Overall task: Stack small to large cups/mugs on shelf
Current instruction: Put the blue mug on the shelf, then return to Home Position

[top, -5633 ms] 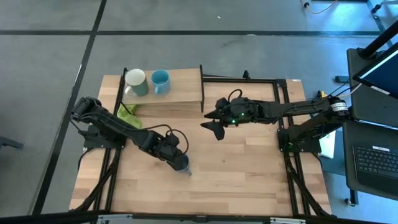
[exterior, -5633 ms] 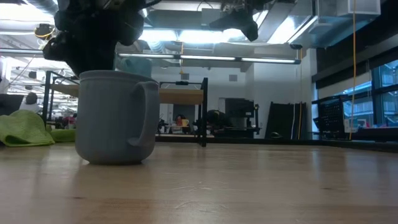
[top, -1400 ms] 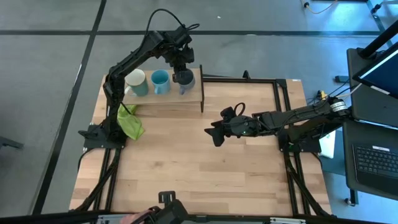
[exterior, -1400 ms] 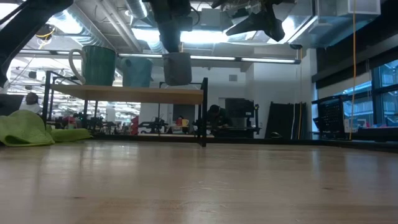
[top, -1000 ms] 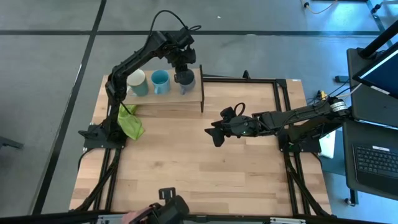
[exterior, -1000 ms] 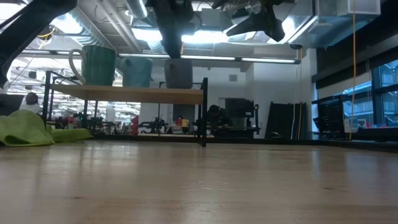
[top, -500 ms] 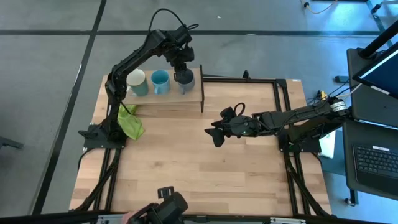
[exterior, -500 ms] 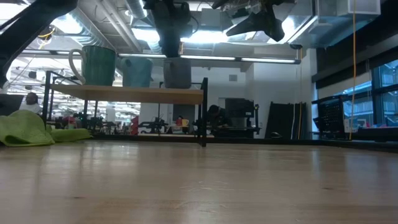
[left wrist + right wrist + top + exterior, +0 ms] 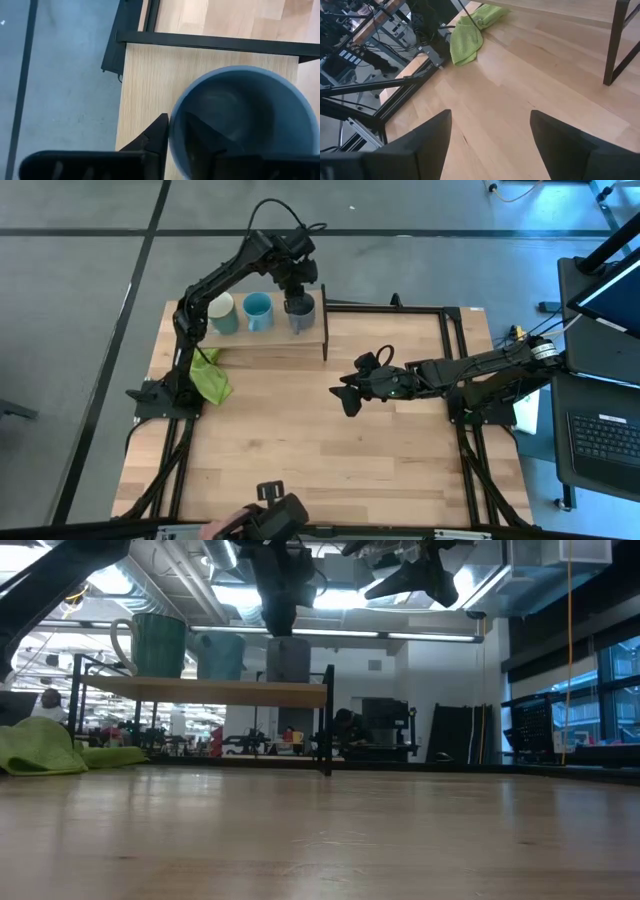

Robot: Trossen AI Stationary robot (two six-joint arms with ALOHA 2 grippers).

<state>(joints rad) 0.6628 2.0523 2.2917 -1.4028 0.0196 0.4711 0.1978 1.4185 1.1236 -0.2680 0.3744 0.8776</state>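
Observation:
The shelf (image 9: pixel 270 335) stands at the table's far left on thin black supports. Three mugs stand on it in a row: pale green (image 9: pixel 220 312), light blue (image 9: pixel 258 310) and dark grey-blue (image 9: pixel 300 310) at the right end. Each rests upright on its base, as the low view shows for the dark grey-blue mug (image 9: pixel 288 660). My left gripper (image 9: pixel 297 288) is above the dark grey-blue mug, shut on its rim. My right gripper (image 9: pixel 343 393) hovers open and empty over the table's middle. My left gripper (image 9: pixel 175 132) has the dark grey-blue mug's rim (image 9: pixel 173 125) between its fingers, one finger outside the wall and one inside the hollow. The fingers come from above, pointing down. The mug stands upright with its base on the shelf's right end (image 9: pixel 145 85).
A lime-green cloth (image 9: pixel 208 375) lies on the table in front of the shelf's left end. The shelf's black end frame (image 9: pixel 327 720) stands beside the dark mug. A dark object with a hand shows at the table's near edge (image 9: pixel 265 520). A laptop (image 9: pixel 605 440) sits off the table's right.
My left gripper has carried the dark grey-blue mug up from the table until its base came down on the shelf's right end. The mug has stayed upright there since. My right arm has kept still.

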